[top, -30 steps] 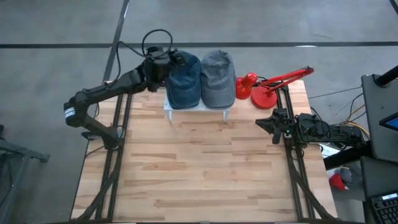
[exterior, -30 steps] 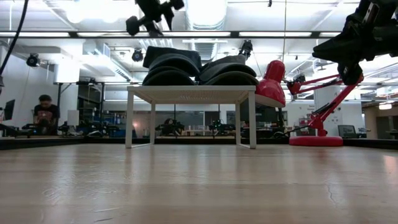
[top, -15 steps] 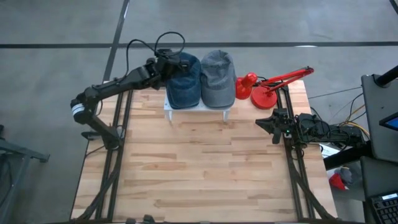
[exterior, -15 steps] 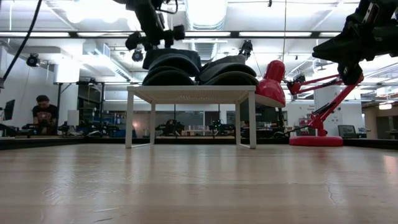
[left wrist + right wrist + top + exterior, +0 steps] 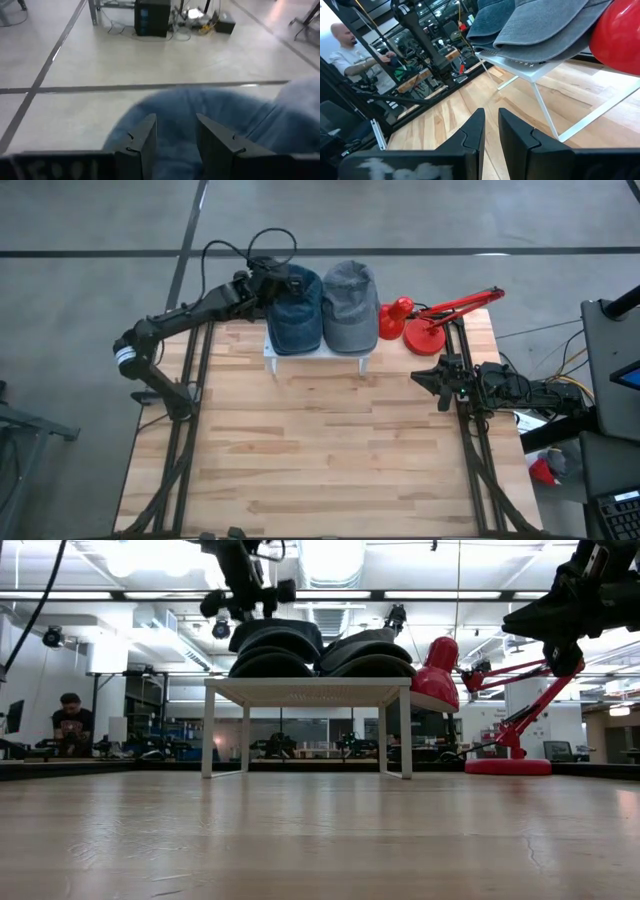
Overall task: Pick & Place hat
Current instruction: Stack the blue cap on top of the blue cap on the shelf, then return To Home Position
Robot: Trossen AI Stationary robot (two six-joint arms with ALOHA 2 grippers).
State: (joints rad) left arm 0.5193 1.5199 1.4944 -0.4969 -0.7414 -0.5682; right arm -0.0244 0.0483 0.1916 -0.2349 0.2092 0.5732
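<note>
A dark blue hat [image 5: 296, 308] and a grey hat [image 5: 350, 305] lie side by side on a small white stand [image 5: 318, 356] at the table's far edge. In the low view the blue hat [image 5: 272, 645] and the grey hat [image 5: 365, 650] rest on the stand's top [image 5: 305, 688]. My left gripper [image 5: 278, 280] is open just above the blue hat's far-left side; its fingers straddle the blue crown [image 5: 175, 150]. My right gripper [image 5: 428, 377] waits shut by the table's right edge. My left gripper [image 5: 176, 120] comes at the blue hat's crown [image 5: 172, 107] slanting down from the table's left, with one open finger [image 5: 142, 142] on either side of the rounded top. I cannot tell whether the fingertips touch the cloth. The hat lies on the stand.
A red desk lamp [image 5: 425, 320] stands to the right of the stand, its shade [image 5: 437, 668] close to the grey hat. The wooden tabletop [image 5: 320, 450] stretches out in front of the stand. A person [image 5: 68, 725] sits in the room beyond.
My left gripper has come down to just above the blue hat's crown. Both hats stay where they were.
</note>
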